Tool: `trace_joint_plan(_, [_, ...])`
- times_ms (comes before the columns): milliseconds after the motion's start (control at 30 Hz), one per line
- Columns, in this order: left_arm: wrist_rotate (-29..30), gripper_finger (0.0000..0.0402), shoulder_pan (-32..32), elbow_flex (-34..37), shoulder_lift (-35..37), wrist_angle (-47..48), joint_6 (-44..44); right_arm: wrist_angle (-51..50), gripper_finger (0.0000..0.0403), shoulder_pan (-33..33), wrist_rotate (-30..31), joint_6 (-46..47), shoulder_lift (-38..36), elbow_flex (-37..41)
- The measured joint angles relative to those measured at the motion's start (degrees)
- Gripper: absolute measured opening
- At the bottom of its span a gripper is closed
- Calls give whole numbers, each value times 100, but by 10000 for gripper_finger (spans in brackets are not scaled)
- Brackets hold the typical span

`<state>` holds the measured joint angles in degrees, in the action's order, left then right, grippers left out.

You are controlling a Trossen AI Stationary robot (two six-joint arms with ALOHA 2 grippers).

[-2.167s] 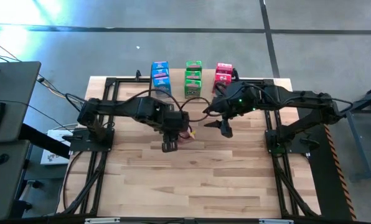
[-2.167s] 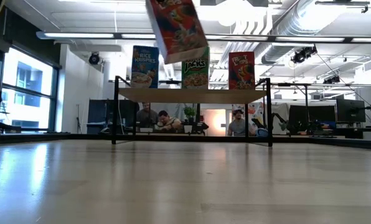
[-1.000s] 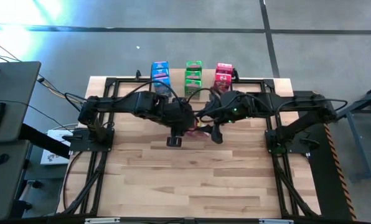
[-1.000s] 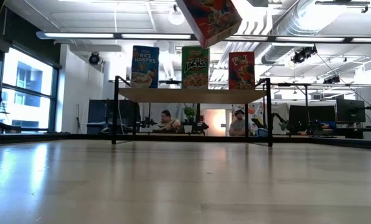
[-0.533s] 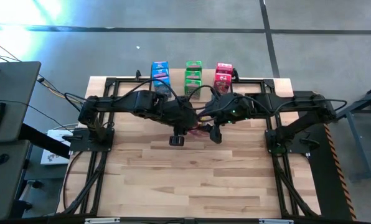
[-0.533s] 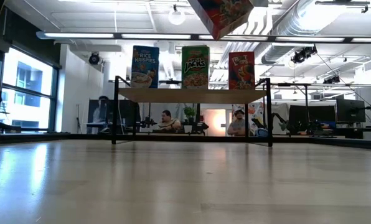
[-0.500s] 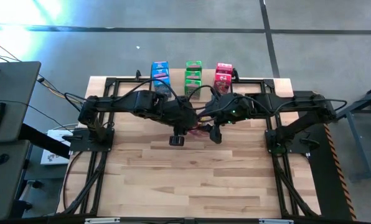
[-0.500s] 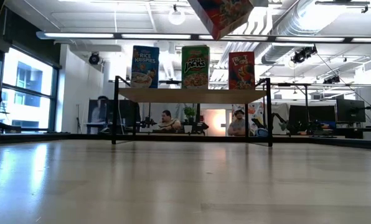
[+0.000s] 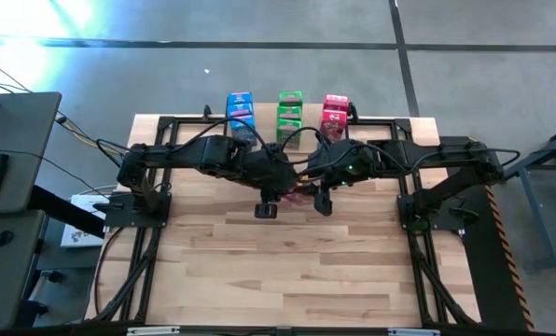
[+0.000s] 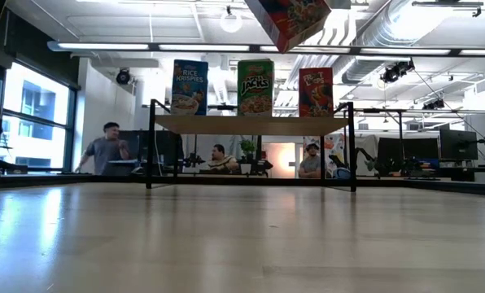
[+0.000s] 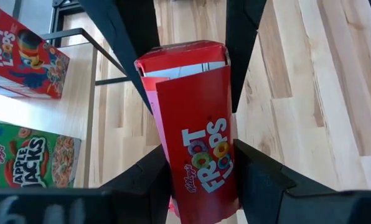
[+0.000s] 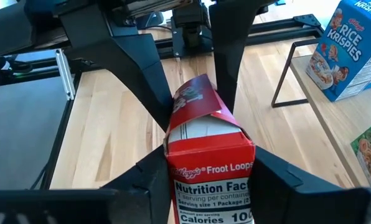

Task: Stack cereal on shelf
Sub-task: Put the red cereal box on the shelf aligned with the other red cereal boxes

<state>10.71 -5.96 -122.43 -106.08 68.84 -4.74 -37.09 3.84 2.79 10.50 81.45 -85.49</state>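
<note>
A red Froot Loops cereal box hangs high over the table's middle, tilted; it shows at the low view's top edge. My left gripper and my right gripper are both shut on it, facing each other. On the shelf at the far edge stand a blue box, a green box and a red box, each upright on its bottom end. My left gripper pinches the box between its two fingers, on the two edges beside the printed front, at the end nearest its wrist. The fingers come down at a slant from the table's left. The box is lifted clear. My right gripper pinches the box's other end between its two fingers, on the two faces beside the nutrition panel. The fingers come from the table's right, opposite the left fingers. The box hangs tilted, clear of the table.
Black arm frames stand at the table's left and right. Bare wooden tabletop lies toward the near edge. Beyond the shelf the low view shows people in the room.
My left gripper has carried the red box a little toward the table's right edge, up to my right gripper. In the low view the box has shifted right and slightly up, still tilted.
</note>
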Motion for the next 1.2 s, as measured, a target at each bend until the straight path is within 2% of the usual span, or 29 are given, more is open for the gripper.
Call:
trace_joint_plan(333, [3, 145, 4, 0, 0, -25, 133, 1, 154, -2, 2, 108, 0, 1])
trace_joint_plan(800, [36, 196, 7, 0, 0, -249, -47, -3, 154, -2, 65, 276, -7, 2])
trace_joint_plan(1000, [-4, 198, 4, -8, 284, -296, -4, -42, 154, -4, 94, 468, -4, 7])
trace_joint_plan(1200, [-22, 198, 0, -11, 639, -286, -93, -52, 154, -7, 370, 620, 0, 9])
